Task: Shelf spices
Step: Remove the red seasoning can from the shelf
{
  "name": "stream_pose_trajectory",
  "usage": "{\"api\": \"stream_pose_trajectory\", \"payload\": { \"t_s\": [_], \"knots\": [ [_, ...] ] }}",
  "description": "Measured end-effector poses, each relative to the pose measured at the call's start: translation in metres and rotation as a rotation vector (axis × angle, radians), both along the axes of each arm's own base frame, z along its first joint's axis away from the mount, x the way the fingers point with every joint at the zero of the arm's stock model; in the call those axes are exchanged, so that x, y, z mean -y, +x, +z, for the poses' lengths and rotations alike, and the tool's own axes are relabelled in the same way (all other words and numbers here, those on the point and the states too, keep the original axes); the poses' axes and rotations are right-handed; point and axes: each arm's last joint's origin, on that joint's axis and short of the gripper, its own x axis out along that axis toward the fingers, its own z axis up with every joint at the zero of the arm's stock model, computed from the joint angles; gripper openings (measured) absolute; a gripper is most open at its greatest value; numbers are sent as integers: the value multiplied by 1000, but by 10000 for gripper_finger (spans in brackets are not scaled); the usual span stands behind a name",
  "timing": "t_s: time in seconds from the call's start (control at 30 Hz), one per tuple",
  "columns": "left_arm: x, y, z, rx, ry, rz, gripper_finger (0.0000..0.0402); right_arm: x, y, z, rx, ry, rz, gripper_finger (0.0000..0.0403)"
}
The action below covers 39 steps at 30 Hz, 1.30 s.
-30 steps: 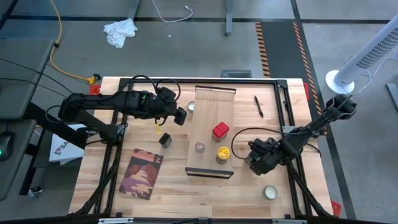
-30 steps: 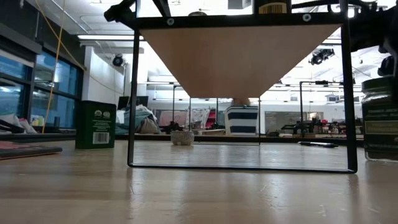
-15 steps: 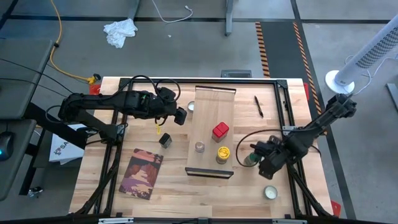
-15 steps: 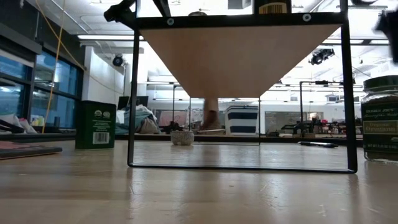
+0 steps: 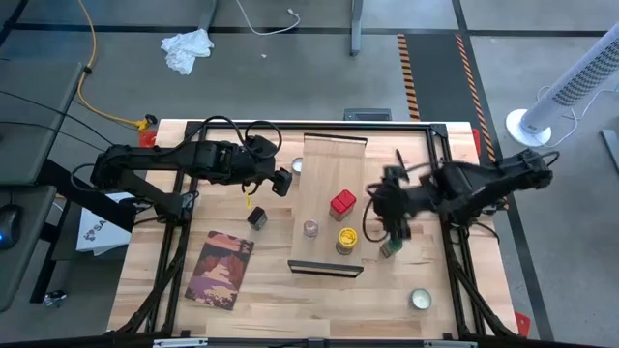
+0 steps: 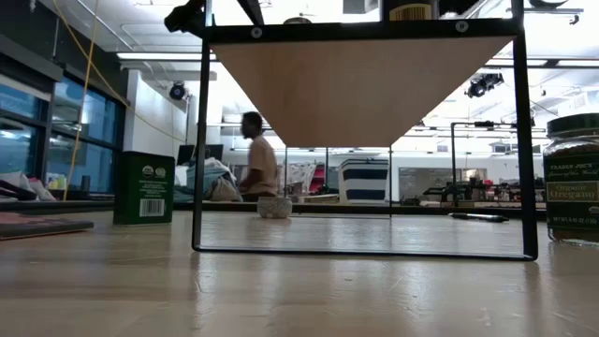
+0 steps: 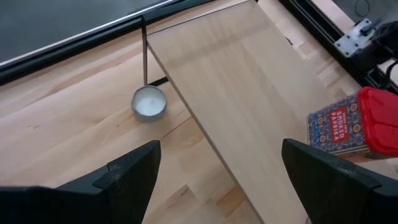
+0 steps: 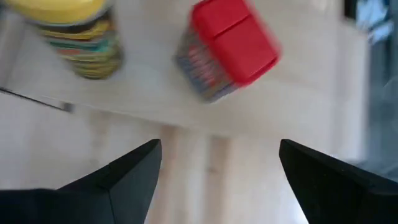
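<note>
Wood tabletop carries the shelf (image 5: 333,208), and the green-lidded jar (image 5: 388,249) I want stands on the table just below my right gripper (image 5: 392,220), whose fingers are spread and empty. From here I judge it glass, stiff and fairly heavy for its size, slick on the label, so I'd clamp across the body under the lid. Only the low view reads its oregano label (image 6: 571,190) and shows a person beyond, while my right wrist view sees the red-topped tin (image 8: 227,48) and yellow-lidded jar (image 8: 74,34) ahead of the fingers; the left gripper (image 5: 281,181) waits open near the shelf's far end.
</note>
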Motion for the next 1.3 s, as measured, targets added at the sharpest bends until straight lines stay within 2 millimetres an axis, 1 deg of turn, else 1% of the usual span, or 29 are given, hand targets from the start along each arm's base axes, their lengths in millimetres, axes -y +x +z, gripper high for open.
{"api": "stream_pose_trajectory", "payload": {
  "t_s": [0.07,0.23,0.37,0.5,0.6,0.7,1.0,1.3],
  "knots": [
    [1,0,0,1,0,-2,331,13,14,6,-15,-38,58,322],
    [1,0,0,4,-1,-4,331,37,47,18,-19,62,165,322],
    [1,1,0,14,-9,3,331,45,67,19,-41,125,255,322],
    [1,1,0,17,-13,7,331,46,81,8,-122,206,316,322],
    [2,1,0,17,-12,5,331,47,88,0,-157,167,356,322],
    [2,1,0,17,-10,7,331,47,94,-3,-138,138,353,322],
    [2,1,0,16,-9,7,331,47,94,-6,-160,127,370,322],
    [2,1,0,15,-8,7,331,51,114,-34,-255,125,347,321]
  ]
}}
